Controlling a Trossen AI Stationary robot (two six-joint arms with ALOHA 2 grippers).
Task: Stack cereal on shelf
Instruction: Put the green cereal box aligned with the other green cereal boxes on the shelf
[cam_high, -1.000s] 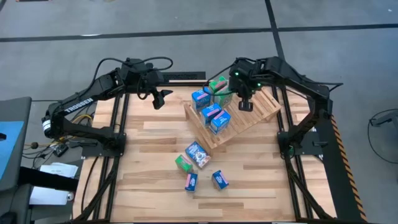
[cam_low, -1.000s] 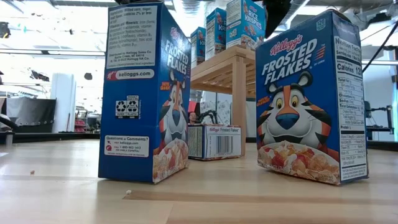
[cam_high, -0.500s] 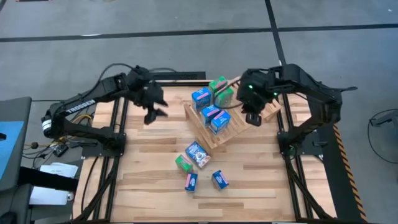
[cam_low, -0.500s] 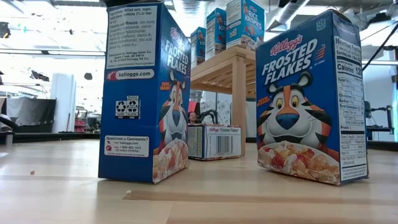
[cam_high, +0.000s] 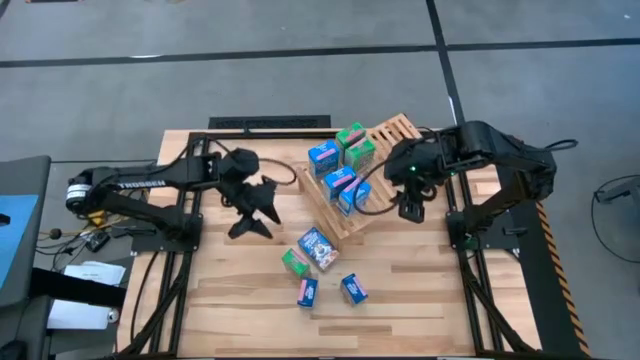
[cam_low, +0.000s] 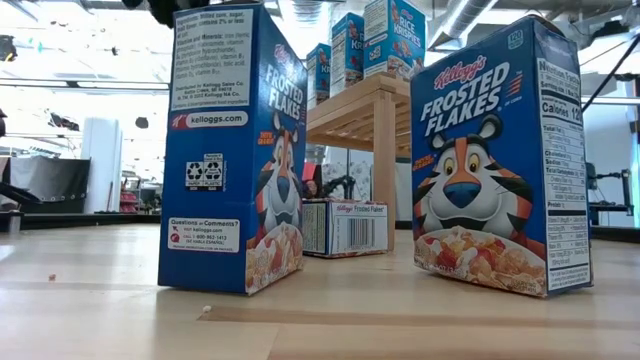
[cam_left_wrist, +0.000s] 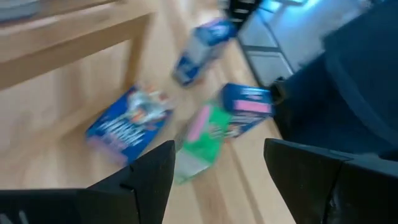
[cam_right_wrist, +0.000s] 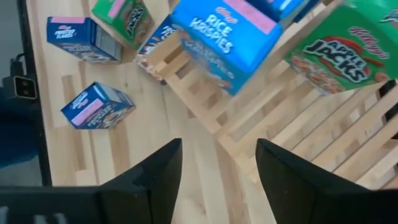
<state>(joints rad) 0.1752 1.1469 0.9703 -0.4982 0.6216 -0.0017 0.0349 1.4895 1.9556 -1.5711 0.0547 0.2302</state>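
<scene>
Now, from above, the slatted shelf (cam_high: 385, 185) stands tilted at the far middle of the table (cam_high: 420, 290), with five cereal boxes (cam_high: 340, 184) on its left part. Four more boxes (cam_high: 318, 247) lie on the table nearer, in front of the shelf. The left gripper (cam_high: 252, 208) hangs left of the shelf, far-left of those loose boxes. The right gripper (cam_high: 411, 205) hangs at the right side of the shelf, touching no box.

At table height, two Frosted Flakes boxes (cam_low: 495, 160) stand near the camera.

Through the left wrist, the fingers (cam_left_wrist: 155, 177) are spread, empty, over the loose boxes.

Through the right wrist, the fingers (cam_right_wrist: 158, 171) are spread and empty, beside the slats below a Rice Krispies box (cam_right_wrist: 217, 46).
</scene>
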